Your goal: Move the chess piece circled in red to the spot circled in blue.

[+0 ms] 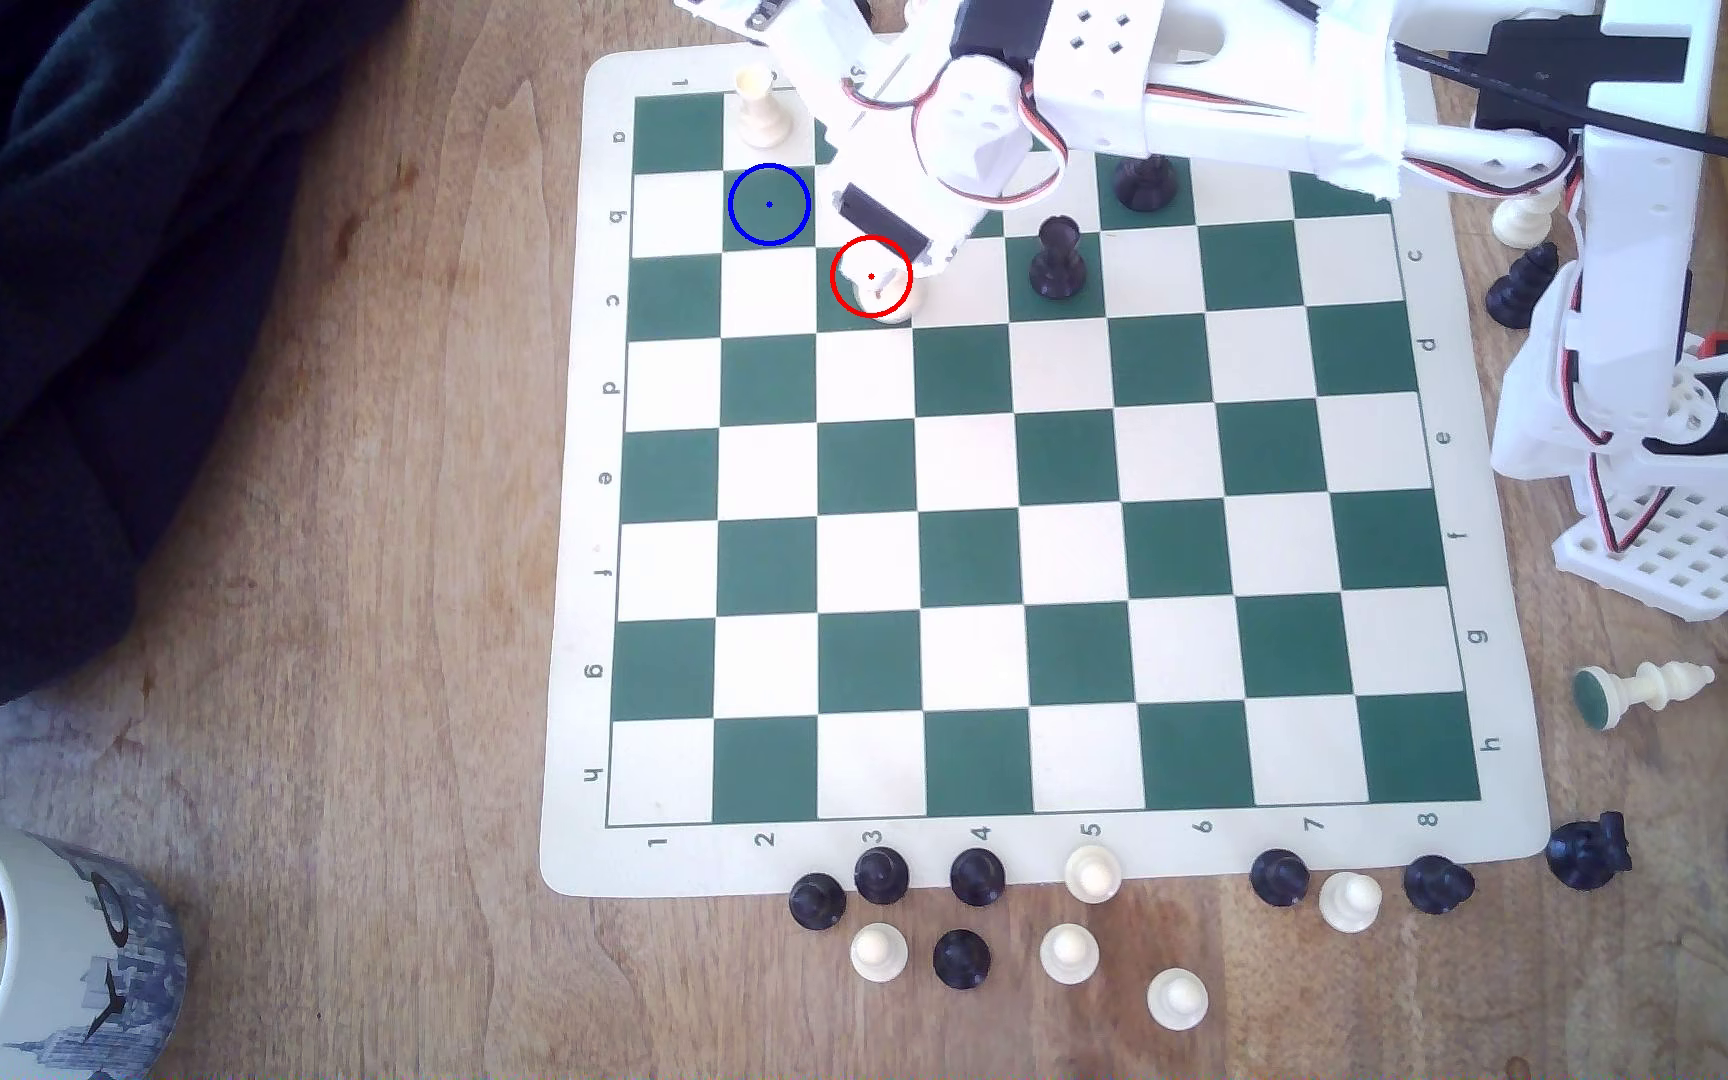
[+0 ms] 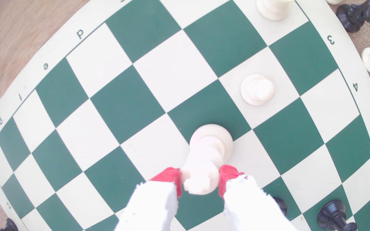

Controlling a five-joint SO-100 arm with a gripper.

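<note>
Chess piece point(image 1: 881, 303) sits on the red-ringed green square, mostly hidden under the gripper point(image 1: 896, 272) (shape unreadable); the spot point(image 1: 769, 205) lies bare diagonally beside it. Wrist view: red pads point(image 2: 170, 177) clamp a notch-topped cream piece point(image 2: 204, 164)

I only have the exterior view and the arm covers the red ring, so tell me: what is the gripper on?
Observer: In the wrist view the gripper has its red pads either side of a tall cream piece with a notched flat top.
Operator: Are the pads touching it?
Observer: Both press against its top; no gap shows.
Operator: Any pawn nearby?
Observer: A cream pawn stands apart from it on a light square.
</note>
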